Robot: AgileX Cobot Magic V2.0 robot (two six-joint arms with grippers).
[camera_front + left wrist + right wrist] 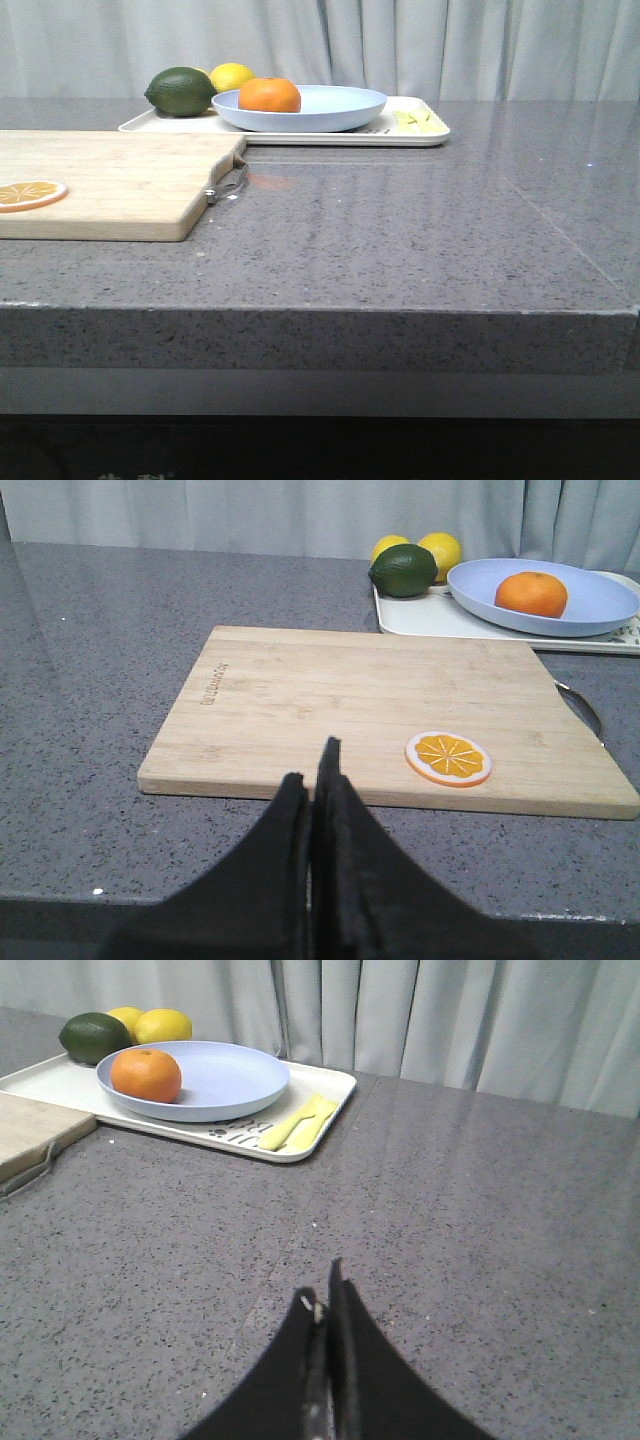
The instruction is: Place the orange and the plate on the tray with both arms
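The orange (pixel 270 95) lies in the pale lavender-blue plate (pixel 340 108), which sits on the white tray (pixel 420 135) at the back of the table. They also show in the left wrist view, orange (pixel 531 593), plate (pixel 590 605), tray (pixel 420 615), and in the right wrist view, orange (pixel 146 1074), plate (pixel 230 1080), tray (pixel 50 1085). My left gripper (pixel 312 770) is shut and empty, near the table's front edge before the cutting board. My right gripper (pixel 325 1295) is shut and empty over bare table, far from the tray. Neither gripper shows in the front view.
A wooden cutting board (pixel 110 185) with a metal handle (pixel 228 183) lies front left, with a flat orange slice (pixel 30 194) on it. A dark green fruit (pixel 181 91) and lemons (pixel 232 76) sit on the tray's left; yellow pieces (pixel 297 1125) lie at its right end.
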